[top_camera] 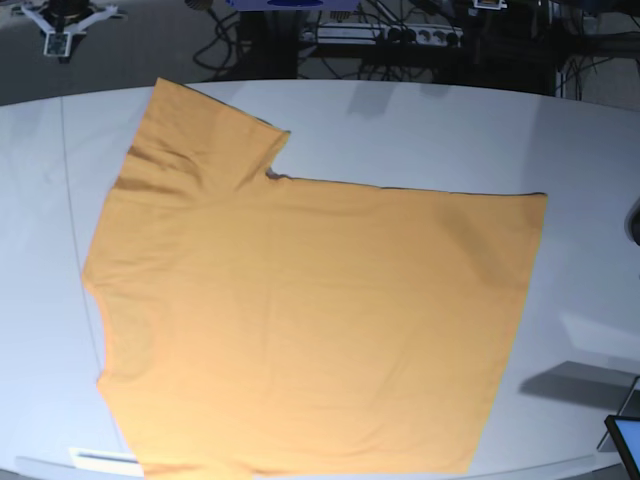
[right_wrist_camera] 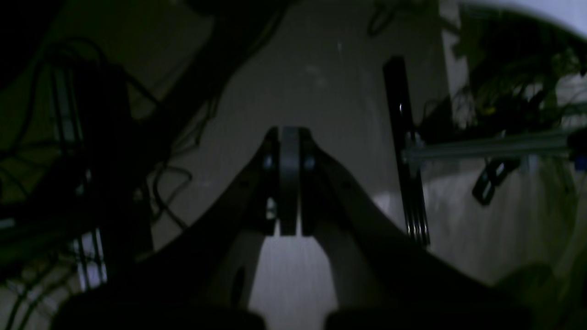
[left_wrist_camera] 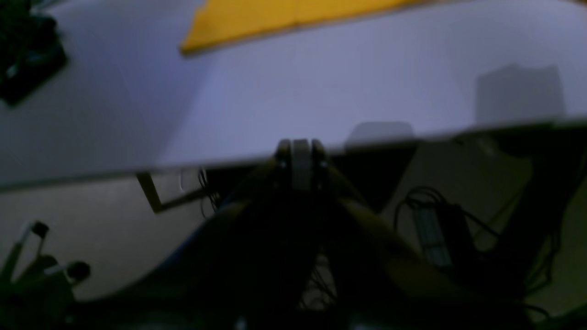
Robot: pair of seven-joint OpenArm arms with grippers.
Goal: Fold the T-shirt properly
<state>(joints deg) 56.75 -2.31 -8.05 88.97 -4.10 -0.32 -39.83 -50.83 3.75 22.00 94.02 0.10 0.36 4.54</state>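
The orange-yellow T-shirt [top_camera: 300, 320] lies spread flat on the white table [top_camera: 420, 130] in the base view, with one short sleeve at the upper left and the straight hem at the right. My right gripper shows at the top left in that view. In the left wrist view my left gripper [left_wrist_camera: 300, 147] is shut and empty, level with the table's near edge, and a corner of the T-shirt [left_wrist_camera: 275, 18] lies far ahead of it. The right wrist view shows my right gripper [right_wrist_camera: 289, 134] shut and empty, off the table and facing the dim floor.
Bare table [left_wrist_camera: 321, 91] runs between the left gripper and the shirt. Cables and a power strip [top_camera: 400, 35] lie behind the table. A dark table leg [right_wrist_camera: 406, 151] and wires hang near the right gripper. A blue-edged screen corner [top_camera: 625, 438] sits at the lower right.
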